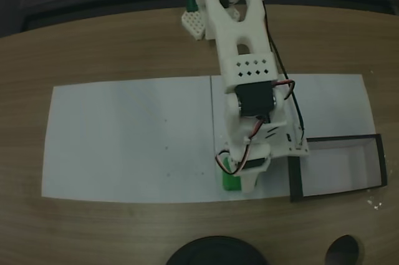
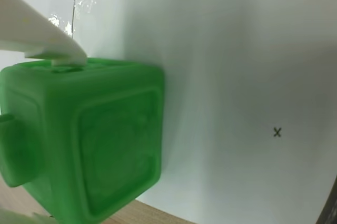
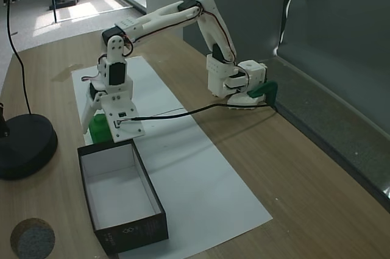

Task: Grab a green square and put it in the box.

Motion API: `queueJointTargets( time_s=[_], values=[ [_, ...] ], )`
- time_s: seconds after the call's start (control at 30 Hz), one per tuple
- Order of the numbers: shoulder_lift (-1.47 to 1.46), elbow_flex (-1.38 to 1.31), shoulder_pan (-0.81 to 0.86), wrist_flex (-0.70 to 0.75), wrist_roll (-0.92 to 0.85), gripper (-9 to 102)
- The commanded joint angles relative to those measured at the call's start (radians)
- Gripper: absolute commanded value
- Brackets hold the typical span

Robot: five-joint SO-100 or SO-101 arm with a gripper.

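White paper on the wooden tabletop (image 1: 93, 47) carries the green cube (image 2: 89, 139) beside the black-walled box (image 1: 380, 159); jaws straddle it, closure indeterminate, so confirm a firm pinch before lifting.

This looks like an office or a lab corner in a larger building. A wood-grain surface (image 3: 292, 167) carries white paper sheets (image 3: 201, 167) marked with small pen crosses. A grey partition wall (image 3: 341, 33) backs it (a sunlit tiled corridor (image 3: 73, 9) opens beyond), and a round black lamp base (image 3: 24, 146) stands nearby.
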Motion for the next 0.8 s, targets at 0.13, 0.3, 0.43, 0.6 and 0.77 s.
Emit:
queueJointTargets(
  time_s=[0.13,0.3,0.43,0.6,0.77],
  values=[
    [-0.009,-0.095,0.028,-0.011,0.008,1],
    [0.038,-0.202,0.028,0.04,0.0,2],
    [0.123,-0.36,0.012,0.126,-0.002,2],
    [0.212,-0.584,-0.026,0.23,-0.003,2],
    [0.232,-0.71,-0.137,0.336,-0.02,2]
  ],
)
